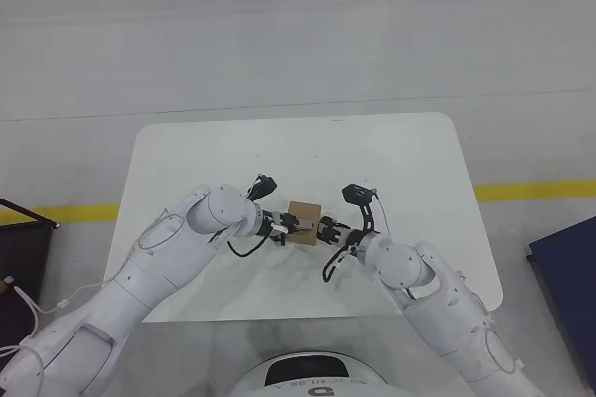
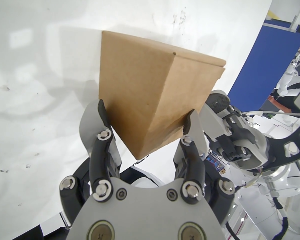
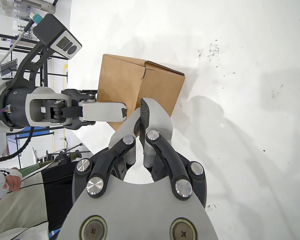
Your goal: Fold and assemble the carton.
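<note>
Over the white table (image 1: 417, 159), boxy brown carton (image 2: 137, 88) — left gripper (image 2: 145, 117) clamped across it, right gripper (image 3: 139, 116) nearly closed beside it

One carton (image 1: 304, 215), brown, between grippers. Two grippers: left gripper (image 2: 145, 116) one side of carton, right gripper (image 3: 140, 112) other side. One bench (image 1: 397, 159), white, beneath both grippers. Two arms, one per gripper.

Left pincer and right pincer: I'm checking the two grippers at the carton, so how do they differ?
The left pincer is spread wide, fingers on opposite faces of the carton; the right pincer is almost closed, with nothing between its fingers. Seen from above, the left pincer meets the carton from one side, the right pincer from the other. Only the left grips the carton.
</note>
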